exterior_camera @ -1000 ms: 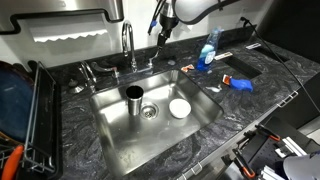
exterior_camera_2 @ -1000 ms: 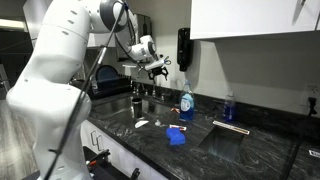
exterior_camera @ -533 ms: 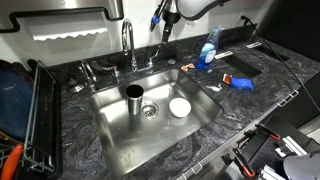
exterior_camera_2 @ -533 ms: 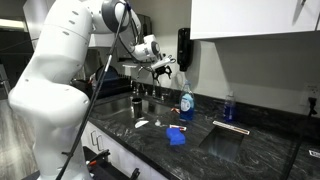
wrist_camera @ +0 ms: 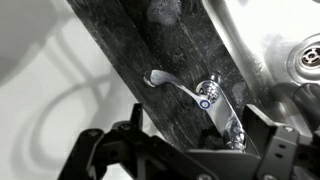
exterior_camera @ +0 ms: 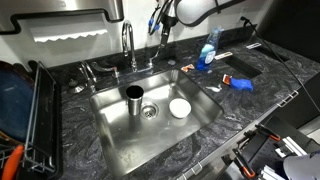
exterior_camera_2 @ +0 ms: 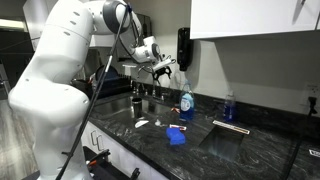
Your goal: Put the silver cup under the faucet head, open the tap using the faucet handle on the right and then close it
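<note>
Here, the silver cup [exterior_camera: 134,97] stands upright in the sink [exterior_camera: 120,145], at six o'clock from the tap [exterior_camera: 129,40]. At its three o'clock lies a white bowl [exterior_camera: 179,107]. The gripper [exterior_camera: 163,34], jaws apart and empty, hangs over the faucet handle [wrist_camera: 185,90].

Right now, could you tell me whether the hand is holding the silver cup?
No, the silver cup stands free in the sink, while the open hand hangs up beside the tap.
</note>
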Controlling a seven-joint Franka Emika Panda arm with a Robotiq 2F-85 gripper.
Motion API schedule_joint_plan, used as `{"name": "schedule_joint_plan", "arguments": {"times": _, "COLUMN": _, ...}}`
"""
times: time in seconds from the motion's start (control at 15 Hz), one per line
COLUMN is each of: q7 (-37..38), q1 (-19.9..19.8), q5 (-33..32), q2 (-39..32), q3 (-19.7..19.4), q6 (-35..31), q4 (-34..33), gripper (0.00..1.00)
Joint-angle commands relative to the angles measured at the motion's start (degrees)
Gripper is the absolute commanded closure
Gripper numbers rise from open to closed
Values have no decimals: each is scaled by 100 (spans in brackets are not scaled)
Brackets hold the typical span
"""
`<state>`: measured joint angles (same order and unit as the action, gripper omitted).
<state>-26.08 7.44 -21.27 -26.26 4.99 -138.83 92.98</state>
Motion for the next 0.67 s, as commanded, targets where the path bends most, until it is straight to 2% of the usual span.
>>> {"name": "schedule_joint_plan", "arguments": {"times": 0.0, "q7": -387, "q1": -140, "q5": -84, "q2": -139, "q3": 44, "q6": -459, "q4": 107, "gripper": 0}}
{"name": "schedule_joint_plan", "arguments": {"times": 0.6, "q7": -1749, "q1": -538, "q5": 223, "q2": -468, "q3": 335, "q6": -1030, "q4": 43, "gripper": 0}}
